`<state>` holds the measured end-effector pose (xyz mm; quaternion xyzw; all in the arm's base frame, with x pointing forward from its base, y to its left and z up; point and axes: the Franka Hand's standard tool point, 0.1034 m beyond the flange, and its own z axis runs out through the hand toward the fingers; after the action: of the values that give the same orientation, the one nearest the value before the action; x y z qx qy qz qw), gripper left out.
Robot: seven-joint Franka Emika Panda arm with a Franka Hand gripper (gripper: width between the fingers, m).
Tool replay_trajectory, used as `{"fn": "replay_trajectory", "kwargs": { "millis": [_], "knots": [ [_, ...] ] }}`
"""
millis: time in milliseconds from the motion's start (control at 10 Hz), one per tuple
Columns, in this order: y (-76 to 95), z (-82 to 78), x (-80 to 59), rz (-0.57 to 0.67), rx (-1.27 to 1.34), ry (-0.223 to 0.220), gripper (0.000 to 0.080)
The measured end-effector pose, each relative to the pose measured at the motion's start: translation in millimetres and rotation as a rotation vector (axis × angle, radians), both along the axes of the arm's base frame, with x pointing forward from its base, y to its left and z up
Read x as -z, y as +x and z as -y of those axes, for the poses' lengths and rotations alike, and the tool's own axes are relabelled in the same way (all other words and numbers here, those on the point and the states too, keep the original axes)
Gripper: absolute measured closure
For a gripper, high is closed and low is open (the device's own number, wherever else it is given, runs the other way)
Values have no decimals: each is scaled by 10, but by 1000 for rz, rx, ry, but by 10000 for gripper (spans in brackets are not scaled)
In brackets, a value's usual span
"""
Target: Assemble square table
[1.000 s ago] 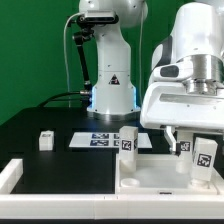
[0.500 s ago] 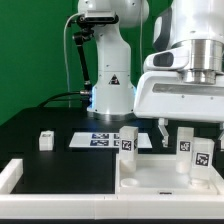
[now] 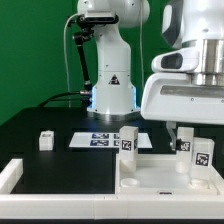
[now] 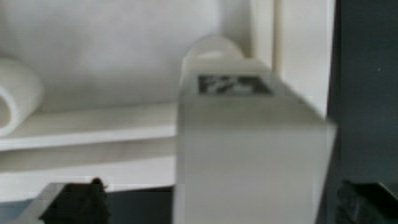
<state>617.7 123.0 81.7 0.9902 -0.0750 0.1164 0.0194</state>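
The square table's white panel [image 3: 150,178] lies flat at the front, toward the exterior view's right. One tagged leg [image 3: 127,141] stands upright at its far left corner. Two more legs [image 3: 185,141] [image 3: 204,157] stand at the right, under my hand. A fourth leg [image 3: 45,141] lies alone on the black table at the exterior view's left. My gripper [image 3: 186,130] hangs over the right-hand legs. In the wrist view, a white leg [image 4: 249,140] with a tag on its side fills the space between my dark fingertips [image 4: 79,203]. The gripper [image 4: 222,208] is open, with a gap beside the leg.
The marker board [image 3: 100,140] lies behind the panel, in front of the arm's base [image 3: 112,95]. A low white border wall [image 3: 10,176] runs along the front left. The wrist view also shows a white rounded part [image 4: 15,95] near the leg.
My hand rose a little and then settled back slightly, staying over the right-hand legs. The jaws stayed open, and the front right-hand leg shifted slightly.
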Motion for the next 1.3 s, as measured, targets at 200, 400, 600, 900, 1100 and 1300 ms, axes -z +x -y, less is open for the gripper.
{"fn": "replay_trajectory", "kwargs": {
  "millis": [200,400,600,900,1100,1300],
  "knots": [
    [-15,-47,19,0,29,6,150],
    [-15,-41,24,-1,31,6,410],
    [-16,-40,26,8,194,46,509],
    [-9,-8,28,21,416,94,509],
    [15,50,33,39,695,165,509],
    [-2,29,45,39,1038,274,509]
  ]
}}
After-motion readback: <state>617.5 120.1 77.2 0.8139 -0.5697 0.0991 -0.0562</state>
